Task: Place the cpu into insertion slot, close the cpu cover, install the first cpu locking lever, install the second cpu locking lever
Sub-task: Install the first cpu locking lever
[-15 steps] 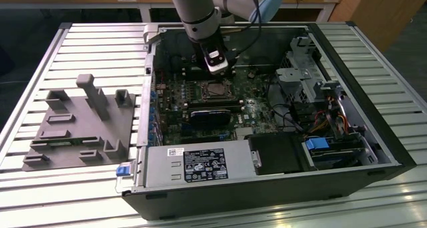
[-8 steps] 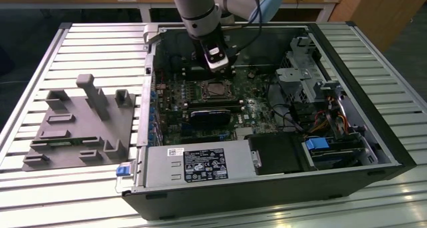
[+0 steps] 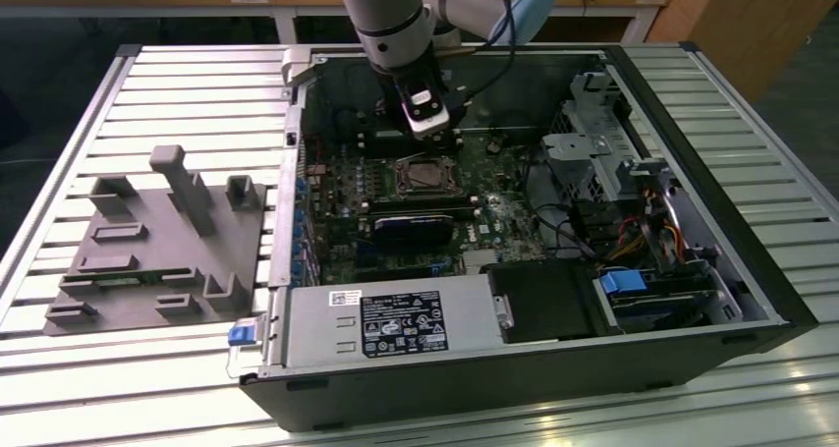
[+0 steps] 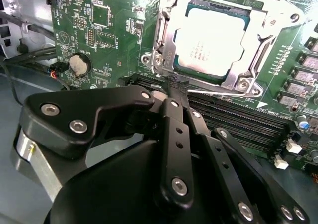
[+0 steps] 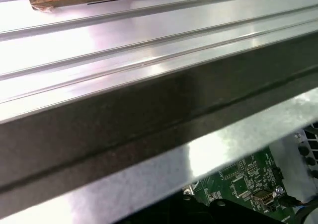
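Note:
In the second wrist view the cpu (image 4: pixel 211 37) lies flat in the insertion slot (image 4: pixel 198 75), its pale metal top showing. The cpu cover (image 4: pixel 166 47) is down over it, the silver frame framing the chip. My gripper (image 4: pixel 176 84) is shut, and its black fingers (image 4: pixel 171 134) meet at a tip beside the socket's near corner. A thin silver locking lever (image 4: pixel 223 91) runs along the socket edge right by that tip; I cannot tell whether they touch. In the exterior view my gripper (image 3: pixel 423 144) hangs just above the insertion slot (image 3: pixel 422 175) inside the open computer case.
Long black memory slots (image 4: pixel 238 119) lie beside the socket, and a coin battery (image 4: pixel 78 63) sits further off. The case holds a power supply (image 3: pixel 387 324), a drive cage (image 3: pixel 603 142) and cables (image 3: pixel 643 241). A grey fixture block (image 3: pixel 157 241) stands on the slatted table (image 3: pixel 171 93).

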Tool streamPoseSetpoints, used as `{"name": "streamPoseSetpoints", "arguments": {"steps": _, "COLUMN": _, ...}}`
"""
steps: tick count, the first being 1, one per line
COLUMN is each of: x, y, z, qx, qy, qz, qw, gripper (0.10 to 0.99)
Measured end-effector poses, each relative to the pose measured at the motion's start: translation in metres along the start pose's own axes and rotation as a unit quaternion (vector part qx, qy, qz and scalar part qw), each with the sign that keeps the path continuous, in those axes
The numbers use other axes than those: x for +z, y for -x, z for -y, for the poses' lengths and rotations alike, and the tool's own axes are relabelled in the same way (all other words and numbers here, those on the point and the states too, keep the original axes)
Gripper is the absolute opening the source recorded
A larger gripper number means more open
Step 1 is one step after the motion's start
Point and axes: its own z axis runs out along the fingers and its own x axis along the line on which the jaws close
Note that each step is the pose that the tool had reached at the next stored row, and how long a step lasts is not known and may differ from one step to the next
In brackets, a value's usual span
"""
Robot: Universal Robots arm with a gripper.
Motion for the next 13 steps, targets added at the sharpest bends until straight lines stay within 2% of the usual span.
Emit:
{"name": "streamPoseSetpoints", "arguments": {"steps": 2, "x": 0.0001, "y": 0.0003, "z": -0.0001, "qx": 0.000, "qy": -0.0016, "qz": -0.0038, "qw": 1.0000, "gripper": 0.106}}
{"name": "streamPoseSetpoints", "arguments": {"steps": 5, "x": 0.0003, "y": 0.0010, "z": -0.0003, "qx": 0.001, "qy": -0.0049, "qz": -0.0126, "qw": 0.9999, "gripper": 0.106}}
{"name": "streamPoseSetpoints", "arguments": {"steps": 9, "x": 0.0003, "y": 0.0010, "z": -0.0003, "qx": 0.001, "qy": -0.0049, "qz": -0.0134, "qw": 0.9999, "gripper": 0.106}}
{"name": "streamPoseSetpoints", "arguments": {"steps": 13, "x": 0.0003, "y": 0.0010, "z": -0.0004, "qx": 0.003, "qy": 0.0025, "qz": -0.0160, "qw": 0.9999, "gripper": 0.106}}
